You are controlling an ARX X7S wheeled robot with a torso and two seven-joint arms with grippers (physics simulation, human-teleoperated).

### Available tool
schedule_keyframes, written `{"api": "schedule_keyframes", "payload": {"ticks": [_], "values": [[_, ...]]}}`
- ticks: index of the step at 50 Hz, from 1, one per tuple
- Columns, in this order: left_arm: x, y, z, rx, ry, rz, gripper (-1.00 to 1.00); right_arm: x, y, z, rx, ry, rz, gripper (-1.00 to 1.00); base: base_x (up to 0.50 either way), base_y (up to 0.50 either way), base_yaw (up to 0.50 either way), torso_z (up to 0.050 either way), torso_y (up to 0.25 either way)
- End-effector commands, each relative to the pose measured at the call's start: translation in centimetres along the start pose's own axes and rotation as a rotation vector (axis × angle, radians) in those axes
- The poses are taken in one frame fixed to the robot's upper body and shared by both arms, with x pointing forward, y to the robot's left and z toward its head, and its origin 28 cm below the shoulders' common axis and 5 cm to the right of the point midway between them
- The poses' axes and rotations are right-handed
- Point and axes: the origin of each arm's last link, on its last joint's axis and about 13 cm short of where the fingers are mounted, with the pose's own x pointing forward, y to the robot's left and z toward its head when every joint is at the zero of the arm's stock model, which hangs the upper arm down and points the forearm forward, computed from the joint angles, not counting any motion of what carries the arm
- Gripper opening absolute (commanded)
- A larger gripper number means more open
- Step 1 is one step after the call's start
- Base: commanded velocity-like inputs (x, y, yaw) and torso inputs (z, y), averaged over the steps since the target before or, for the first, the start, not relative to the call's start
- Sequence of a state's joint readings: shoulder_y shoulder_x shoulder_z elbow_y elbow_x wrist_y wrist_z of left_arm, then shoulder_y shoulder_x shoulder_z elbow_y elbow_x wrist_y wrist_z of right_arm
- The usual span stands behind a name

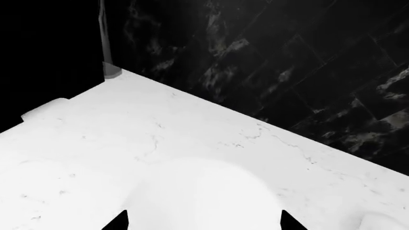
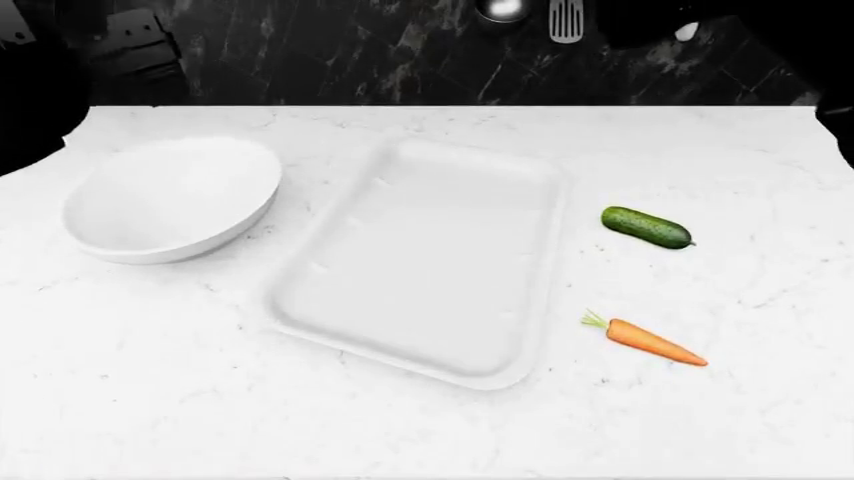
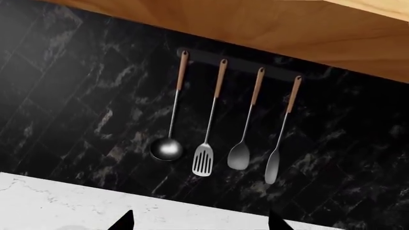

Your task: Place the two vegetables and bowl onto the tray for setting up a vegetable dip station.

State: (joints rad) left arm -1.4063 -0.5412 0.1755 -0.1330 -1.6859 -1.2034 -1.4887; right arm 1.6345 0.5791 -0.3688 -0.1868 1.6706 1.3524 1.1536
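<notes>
The round white bowl (image 2: pixel 174 198) stands empty at the left of the marble counter. Right beside it lies the empty white rectangular tray (image 2: pixel 424 262), set at a slant. To the tray's right lie the dark green cucumber (image 2: pixel 646 227) and, nearer the front, the orange carrot (image 2: pixel 649 342). Both arms show in the head view. My left gripper (image 1: pixel 204 221) is open, its two dark tips wide apart over a rounded white shape (image 1: pixel 204 191) that looks like the bowl. My right gripper (image 3: pixel 200 221) is open too, facing the back wall with nothing between its tips.
A black marble wall (image 2: pixel 400 60) backs the white counter (image 2: pixel 694 150). A ladle (image 3: pixel 168 143), slotted turner (image 3: pixel 204 163), spoon (image 3: pixel 240 153) and spatula (image 3: pixel 273 165) hang from a rail under a wooden cabinet (image 3: pixel 268 28). The counter's back left corner (image 1: pixel 112 72) shows in the left wrist view.
</notes>
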Motion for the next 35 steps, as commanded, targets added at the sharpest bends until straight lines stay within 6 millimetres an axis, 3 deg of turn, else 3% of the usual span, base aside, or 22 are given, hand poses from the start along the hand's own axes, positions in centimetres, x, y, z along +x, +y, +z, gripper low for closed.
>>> {"api": "schedule_keyframes", "payload": {"ticks": [1,7,20,35], "values": [[-1.6,2.7,-1.3,-0.002,0.166,0.107,1.0,0.3,0.1,-0.6,0.002,0.019,0.003,1.0,0.0,0.0,0.0,0.0,0.0],[-2.4,3.7,-1.3,-0.005,0.186,0.139,1.0,0.4,0.1,-0.8,0.005,0.029,0.003,1.0,0.0,0.0,0.0,0.0,0.0],[-2.0,5.4,-2.0,-0.035,0.274,0.178,1.0,0.6,0.1,-1.2,0.01,0.042,0.001,1.0,0.0,0.0,0.0,0.0,0.0],[-0.1,3.9,-3.0,-0.156,0.408,0.095,1.0,0.8,0.5,-1.5,0.014,0.051,0.016,1.0,0.0,0.0,0.0,0.0,0.0]]}}
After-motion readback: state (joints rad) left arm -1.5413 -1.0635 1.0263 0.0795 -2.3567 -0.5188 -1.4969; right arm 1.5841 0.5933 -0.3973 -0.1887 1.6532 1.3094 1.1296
